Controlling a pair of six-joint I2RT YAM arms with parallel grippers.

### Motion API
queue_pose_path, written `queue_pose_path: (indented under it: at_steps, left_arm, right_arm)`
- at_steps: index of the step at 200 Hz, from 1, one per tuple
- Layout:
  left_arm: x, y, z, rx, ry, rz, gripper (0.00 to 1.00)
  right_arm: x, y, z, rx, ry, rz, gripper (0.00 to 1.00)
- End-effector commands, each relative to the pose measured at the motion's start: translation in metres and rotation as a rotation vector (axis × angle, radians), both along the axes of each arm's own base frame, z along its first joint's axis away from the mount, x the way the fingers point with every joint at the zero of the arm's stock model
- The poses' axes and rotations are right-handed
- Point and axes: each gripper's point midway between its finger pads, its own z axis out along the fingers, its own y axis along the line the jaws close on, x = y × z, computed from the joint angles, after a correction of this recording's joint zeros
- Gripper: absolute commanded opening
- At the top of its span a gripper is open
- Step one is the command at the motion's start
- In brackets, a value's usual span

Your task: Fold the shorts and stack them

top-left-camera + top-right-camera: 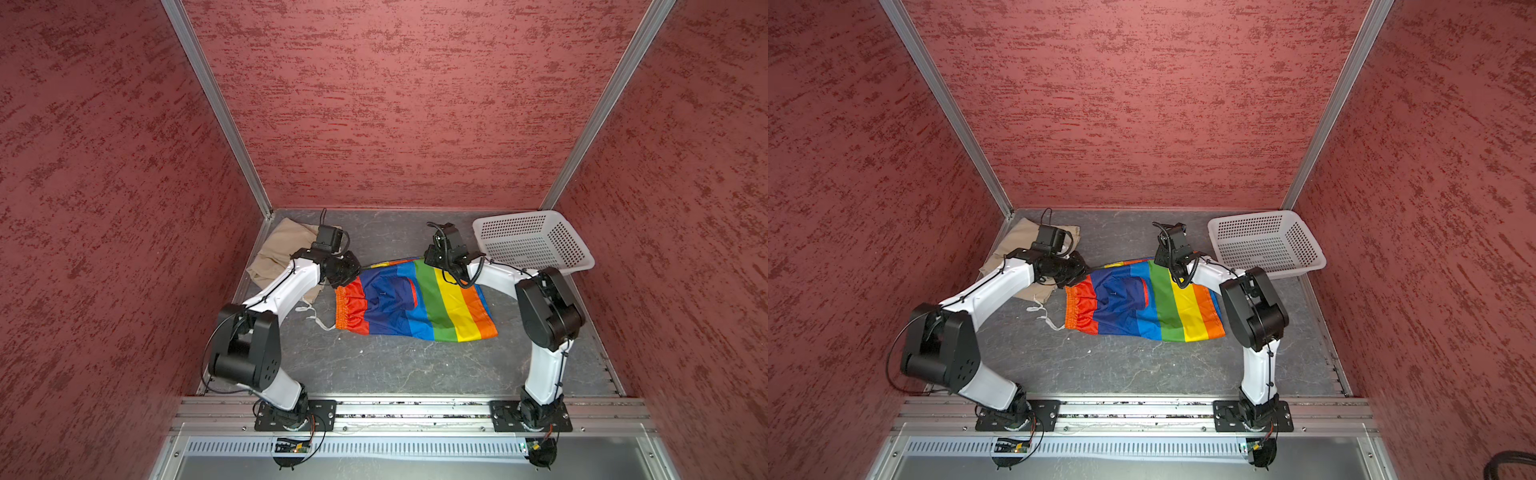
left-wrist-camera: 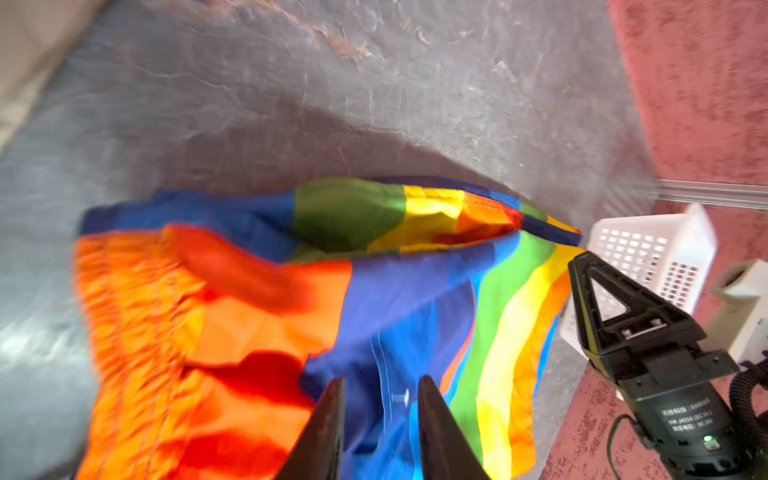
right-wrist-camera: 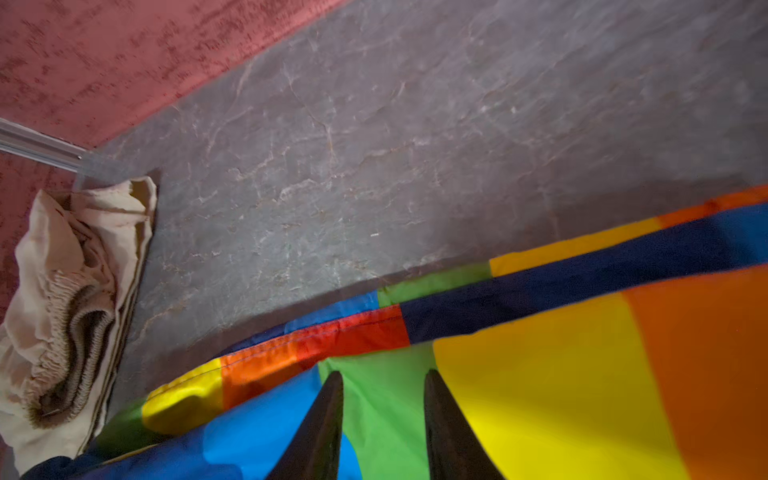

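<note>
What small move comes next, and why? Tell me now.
Probably keep both tools low, closing the left and shifting the right one to the right. The left tool and right tool stand parted over the rainbow shorts, pinching nothing, and the shorts lie folded flat, seemingly ready for another fold.

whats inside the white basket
No item shows in the white basket, only perforated floor and walls; the strip behind its near rim is hidden.

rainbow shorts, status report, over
Open: left gripper, right gripper. Rainbow shorts beneath them, doubled over, mid-table. Beige shorts far left corner, not stacked. Basket far right, clear of both.
</note>
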Motion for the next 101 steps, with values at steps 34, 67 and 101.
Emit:
queue_pose_path:
  at_steps: [34,67,101]
  left_arm:
    - [0.026,0.005,-0.085,-0.031,0.151,0.043,0.26]
    - [0.034,0.025,-0.113,-0.077,0.188,0.091,0.26]
    - [0.037,0.026,-0.125,-0.092,0.208,0.089,0.26]
  right_arm:
    - [0.021,-0.033,-0.035,0.068,0.050,-0.073,0.34]
    - [0.026,-0.076,-0.064,0.071,0.094,-0.173,0.34]
    - [0.025,-0.093,-0.082,0.067,0.131,-0.210,0.34]
